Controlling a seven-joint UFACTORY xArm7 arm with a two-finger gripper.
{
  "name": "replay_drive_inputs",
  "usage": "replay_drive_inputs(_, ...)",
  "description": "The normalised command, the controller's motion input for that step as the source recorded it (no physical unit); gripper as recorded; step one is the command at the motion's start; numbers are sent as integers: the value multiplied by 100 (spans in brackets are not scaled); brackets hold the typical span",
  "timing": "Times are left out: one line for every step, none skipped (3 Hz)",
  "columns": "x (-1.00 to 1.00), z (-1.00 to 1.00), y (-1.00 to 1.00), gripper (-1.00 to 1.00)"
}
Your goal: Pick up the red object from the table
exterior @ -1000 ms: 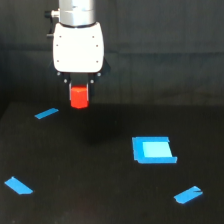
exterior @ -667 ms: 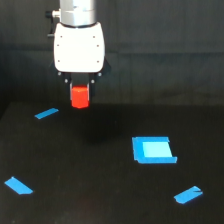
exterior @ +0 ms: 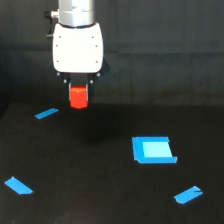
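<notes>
Red-orange, short and chunky, the small block [exterior: 78, 97] that the task names hangs in the air below the white-cased gripper [exterior: 79, 98], clear of the flat matte black table [exterior: 100, 195] and lifted above its far part toward the exterior view's left; its upper end sits up between the dark fingers [exterior: 69, 91], which are closed in against its sides and have hold of it, with only a narrow strip of each finger visible at either flank; its lower end stands free beneath them; whether its outline is hexagonal cannot be told at this sharpness; the gripper's boxy white housing points straight down, and a silver cylindrical wrist section [exterior: 76, 11] rises from its top out of the picture; on the table just below and to the exterior view's left of the block lies a small blue tape strip [exterior: 46, 113], set at a slant; well apart, toward the exterior view's right and nearer the camera, lies a flat blue square patch [exterior: 153, 150] with a paler centre; a second blue strip [exterior: 18, 185] lies at the near left edge, and a third blue strip [exterior: 188, 194] lies at the near right, below the square patch.
</notes>
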Motion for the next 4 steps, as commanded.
replay_drive_inputs(-13, -18, 4, -100)
replay_drive_inputs(9, -20, -1, -99)
replay_drive_inputs(3, -14, -3, -96)
replay_drive_inputs(5, -1, 10, -100)
